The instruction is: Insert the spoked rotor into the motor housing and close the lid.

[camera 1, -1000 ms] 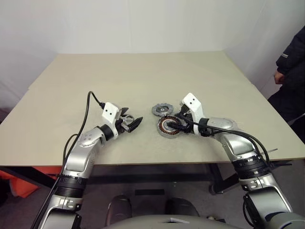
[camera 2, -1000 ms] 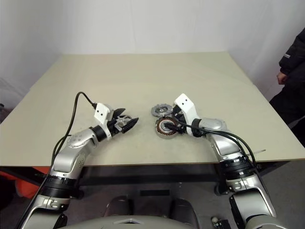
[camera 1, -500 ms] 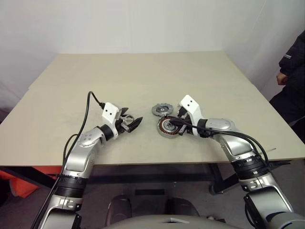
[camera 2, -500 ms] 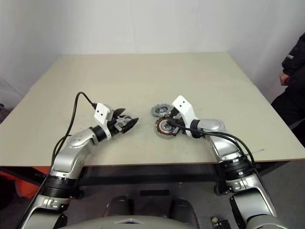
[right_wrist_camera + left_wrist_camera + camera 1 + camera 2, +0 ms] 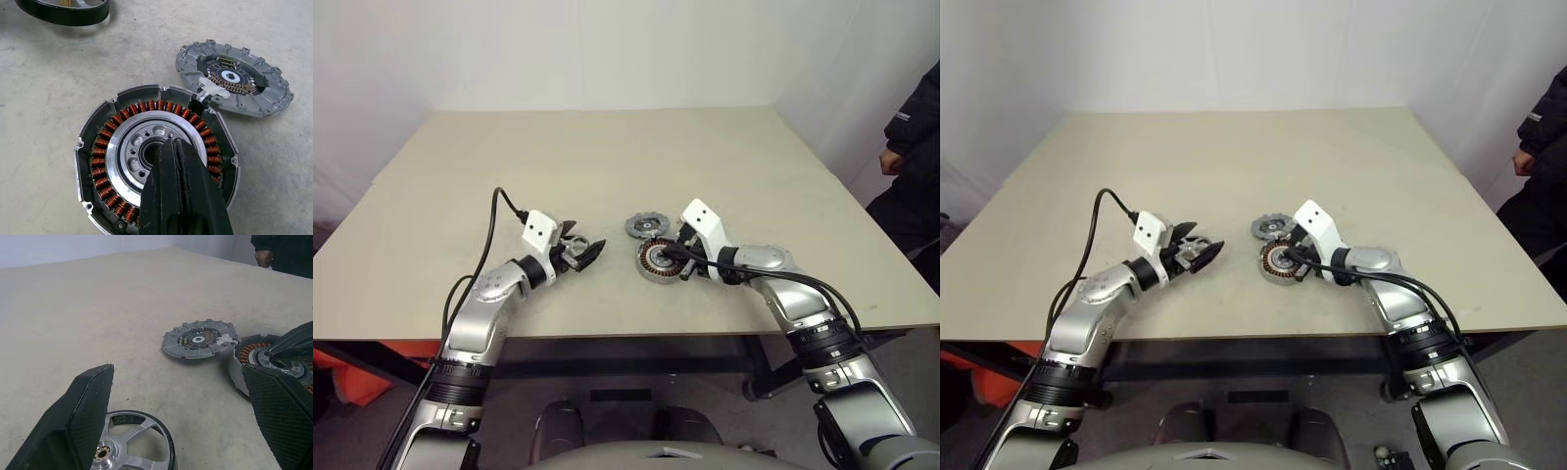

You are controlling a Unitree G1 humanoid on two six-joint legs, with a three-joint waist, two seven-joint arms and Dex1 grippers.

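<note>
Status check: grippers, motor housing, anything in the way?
Left gripper open above spoked rotor. Right gripper shut, tips at motor housing centre. Lid off, beside housing.

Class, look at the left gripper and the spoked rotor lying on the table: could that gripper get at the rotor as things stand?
Probably yes. The left gripper is open, and the spoked rotor lies flat on the table just below its fingers, with nothing between them.

left pincer [image 5: 178,431] open — over spoked rotor [image 5: 128,446] | lid [image 5: 199,338] touching motor housing [image 5: 274,367]
</note>
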